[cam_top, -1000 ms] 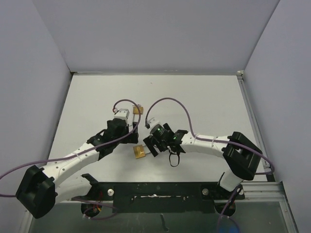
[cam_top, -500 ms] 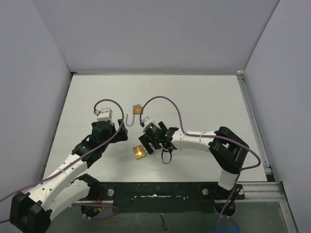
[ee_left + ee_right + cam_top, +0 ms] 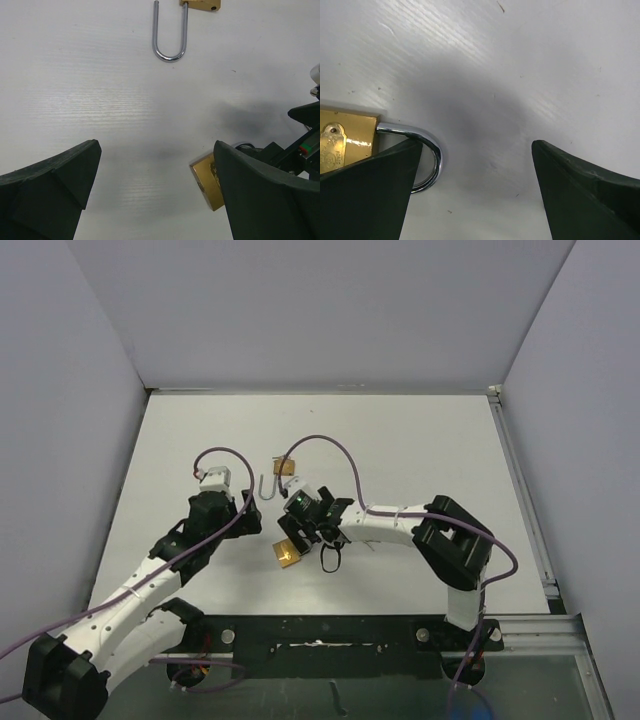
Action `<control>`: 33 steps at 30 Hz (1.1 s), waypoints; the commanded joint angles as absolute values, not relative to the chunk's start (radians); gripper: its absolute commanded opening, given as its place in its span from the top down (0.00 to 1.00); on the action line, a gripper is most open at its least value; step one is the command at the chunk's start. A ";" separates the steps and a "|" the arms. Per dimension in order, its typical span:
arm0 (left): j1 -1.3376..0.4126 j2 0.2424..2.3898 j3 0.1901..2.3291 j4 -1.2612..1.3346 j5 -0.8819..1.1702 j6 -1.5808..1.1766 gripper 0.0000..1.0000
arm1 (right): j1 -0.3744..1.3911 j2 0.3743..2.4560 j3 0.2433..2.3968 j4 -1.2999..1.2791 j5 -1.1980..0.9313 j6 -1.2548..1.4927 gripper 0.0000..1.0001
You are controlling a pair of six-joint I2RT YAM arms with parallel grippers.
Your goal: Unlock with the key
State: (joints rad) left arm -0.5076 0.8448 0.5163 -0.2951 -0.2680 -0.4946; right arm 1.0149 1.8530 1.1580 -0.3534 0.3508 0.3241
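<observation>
right wrist: jaws spread wide, empty, just above the padlock [image 3: 344, 146].

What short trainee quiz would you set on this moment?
1. True or false: the left gripper and the right gripper are both open.
2. Padlocks on the table: A) one B) two C) three
3. Which padlock lies right by the right gripper?
Key: 1 true; 2 B; 3 the near padlock, not the far padlock.
</observation>
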 commanded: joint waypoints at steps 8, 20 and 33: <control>-0.496 0.864 0.511 -0.231 -0.247 -0.511 0.02 | 0.993 1.960 1.283 -0.336 0.374 0.251 0.01; -0.399 0.728 0.528 -0.346 -0.280 -0.500 0.03 | 0.997 2.014 1.375 -0.285 0.258 0.189 0.01; -0.355 0.539 0.506 -0.465 -0.309 -0.567 0.02 | 1.049 2.104 1.515 -0.301 0.175 0.142 0.02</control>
